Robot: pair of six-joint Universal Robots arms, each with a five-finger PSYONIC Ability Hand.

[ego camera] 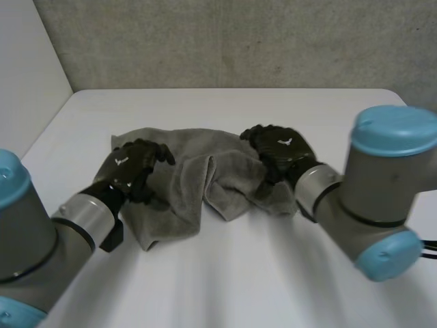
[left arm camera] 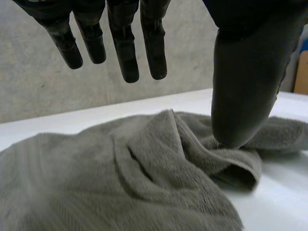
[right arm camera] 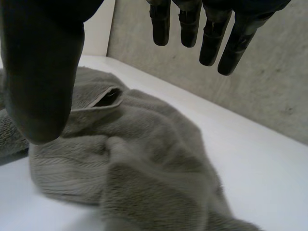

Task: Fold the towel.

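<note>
A grey towel (ego camera: 194,181) lies crumpled in a wide bunch in the middle of the white table (ego camera: 232,273). My left hand (ego camera: 133,167) hovers over the towel's left part, fingers spread and relaxed, holding nothing. In the left wrist view its fingers (left arm camera: 125,48) hang straight above the rumpled towel (left arm camera: 120,187), and the thumb sits low over a raised fold. My right hand (ego camera: 280,150) is over the towel's right end. In the right wrist view its fingers (right arm camera: 211,38) point straight out, and the thumb stands well apart above the towel (right arm camera: 139,163), with no cloth between them.
A grey wall (ego camera: 239,41) runs behind the table's far edge, and a white side wall (ego camera: 27,75) stands at the left. Bare tabletop lies in front of the towel and beyond it.
</note>
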